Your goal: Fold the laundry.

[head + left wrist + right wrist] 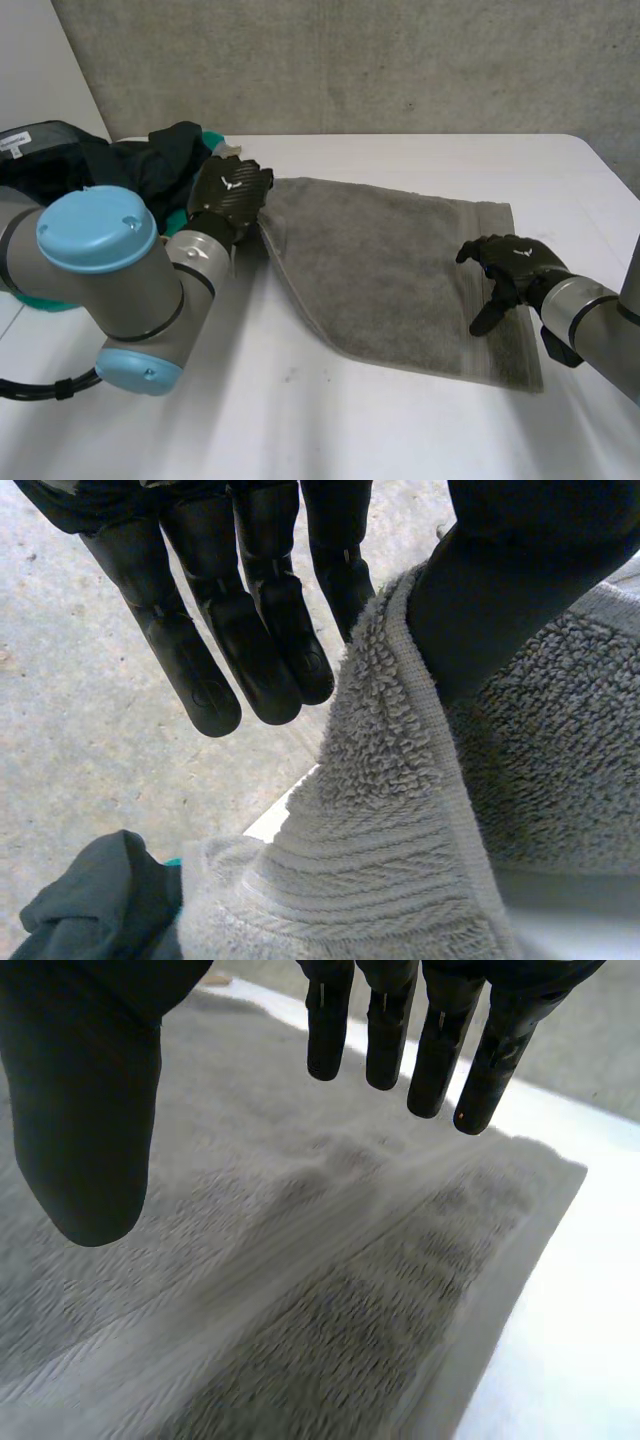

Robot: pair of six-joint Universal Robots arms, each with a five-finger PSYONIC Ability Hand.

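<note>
A grey towel (390, 270) lies spread on the white table (330, 430), its far left corner raised off the surface. My left hand (232, 190) is at that corner. In the left wrist view the towel's edge (400, 830) runs up between the thumb (500, 600) and the straight fingers (250, 630), pinched there. My right hand (510, 262) hovers over the towel's right side near its striped border. In the right wrist view its fingers (440, 1050) and thumb (90, 1110) hang spread above the towel (300, 1290) with nothing in them.
A heap of dark clothes (120, 160) with a teal piece (175, 215) sits at the table's far left, just behind my left hand; a dark cloth (90, 900) lies beside the towel corner. A grey wall stands behind the table.
</note>
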